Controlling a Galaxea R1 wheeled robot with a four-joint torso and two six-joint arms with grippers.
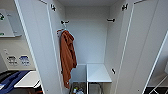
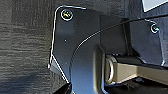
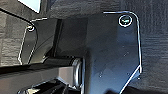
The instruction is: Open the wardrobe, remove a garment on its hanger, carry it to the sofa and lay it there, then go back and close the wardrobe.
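Note:
The wardrobe stands right in front of me in the head view. Both of its white doors are swung wide: the left door and the right door. Inside, a long rust-orange hooded garment hangs on a hanger from a short hook on the left side wall. The rest of the hanging space is bare white back wall. A white shelf box sits low on the right inside. Both wrist views look down past the robot's own dark plates at dark carpet.
Small items lie in the wardrobe's floor compartment. Left of the open left door stand a white table and something blue; I cannot tell what it is. Wall panels with sockets are behind them.

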